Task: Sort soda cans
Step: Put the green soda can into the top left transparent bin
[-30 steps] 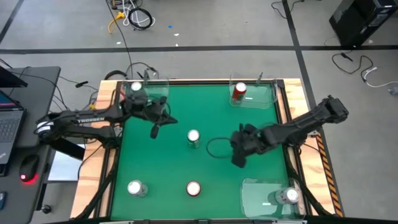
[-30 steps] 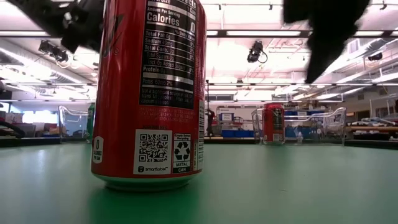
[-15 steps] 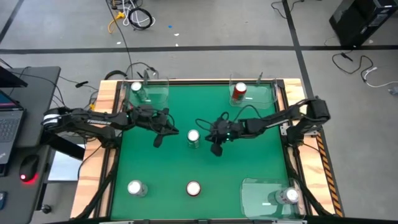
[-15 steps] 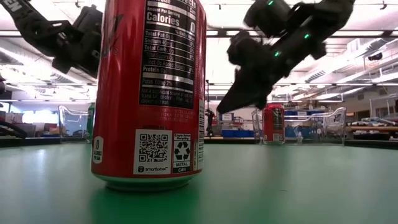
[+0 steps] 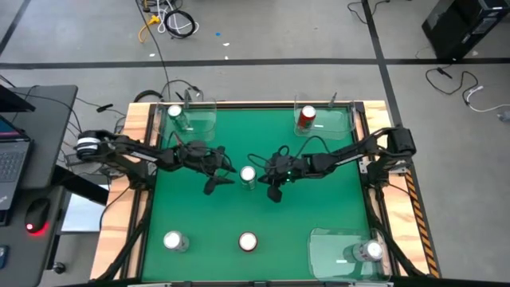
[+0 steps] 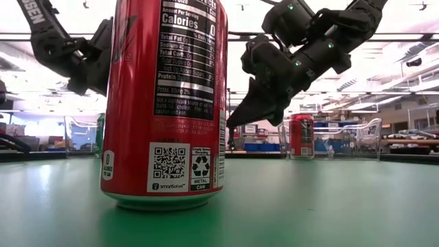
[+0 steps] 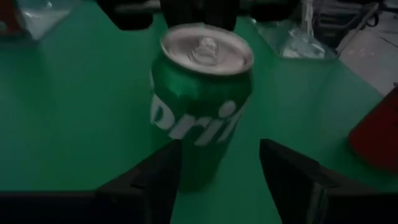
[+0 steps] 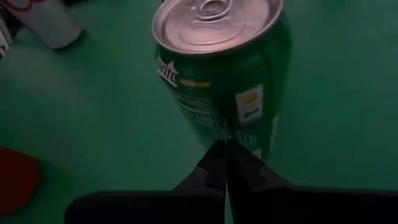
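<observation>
Grippers, left [image 5: 213, 184] and right [image 5: 271, 188], flank the middle green can [image 5: 248, 176].

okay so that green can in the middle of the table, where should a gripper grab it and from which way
Grip the green can across its round side wall, about mid-height. It stands upright and apart from the other cans. The left gripper, open with a finger either side, is lined up to come in level. The right gripper looks shut.

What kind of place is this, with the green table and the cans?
Most likely a robotics lab or workshop. Two robot arms flank a green can on a green table, cables trail over the concrete floor, and the low view shows ceiling strip lights in a big room.
</observation>
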You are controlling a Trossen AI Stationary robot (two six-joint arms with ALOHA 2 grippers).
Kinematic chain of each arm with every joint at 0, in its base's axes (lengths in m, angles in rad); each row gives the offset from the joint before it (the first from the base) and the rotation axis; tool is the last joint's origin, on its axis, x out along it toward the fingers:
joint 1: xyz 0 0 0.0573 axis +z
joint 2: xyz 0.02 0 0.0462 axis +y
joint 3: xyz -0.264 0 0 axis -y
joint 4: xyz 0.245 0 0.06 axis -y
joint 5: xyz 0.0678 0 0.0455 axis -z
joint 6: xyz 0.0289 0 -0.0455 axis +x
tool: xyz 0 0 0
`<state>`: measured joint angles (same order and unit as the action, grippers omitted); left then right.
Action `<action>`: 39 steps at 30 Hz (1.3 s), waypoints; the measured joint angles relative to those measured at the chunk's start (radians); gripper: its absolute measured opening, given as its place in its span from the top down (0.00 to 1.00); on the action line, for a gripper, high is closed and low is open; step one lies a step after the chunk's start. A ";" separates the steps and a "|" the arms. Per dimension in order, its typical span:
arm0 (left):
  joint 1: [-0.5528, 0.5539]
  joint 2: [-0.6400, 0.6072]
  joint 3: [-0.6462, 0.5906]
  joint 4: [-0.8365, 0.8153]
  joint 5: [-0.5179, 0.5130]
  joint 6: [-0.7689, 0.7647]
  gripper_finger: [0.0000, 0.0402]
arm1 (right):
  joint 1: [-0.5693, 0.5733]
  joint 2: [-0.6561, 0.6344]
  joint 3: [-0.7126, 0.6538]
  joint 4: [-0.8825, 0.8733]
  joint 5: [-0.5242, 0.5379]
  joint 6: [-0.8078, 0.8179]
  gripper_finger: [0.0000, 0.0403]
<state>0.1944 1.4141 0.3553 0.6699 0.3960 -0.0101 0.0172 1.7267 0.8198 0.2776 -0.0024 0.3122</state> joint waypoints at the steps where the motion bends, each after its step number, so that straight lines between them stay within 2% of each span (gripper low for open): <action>1: -0.003 0.020 0.000 0.013 0.000 -0.001 0.42 | -0.002 0.003 0.000 -0.004 -0.006 0.000 1.00; 12: -0.006 0.239 0.000 0.318 -0.019 -0.094 0.36 | -0.002 0.092 -0.001 0.110 -0.058 0.002 1.00; 20: -0.011 0.319 0.000 0.498 0.000 -0.146 0.33 | -0.003 0.106 -0.002 0.133 -0.065 0.003 1.00; 39: -0.011 0.318 0.000 0.466 0.031 -0.153 0.32 | -0.012 0.106 0.011 0.140 -0.085 0.008 1.00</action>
<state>0.1829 1.7325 0.3550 1.1361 0.4267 -0.1628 0.0057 1.8328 0.8307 0.4178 -0.0876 0.3199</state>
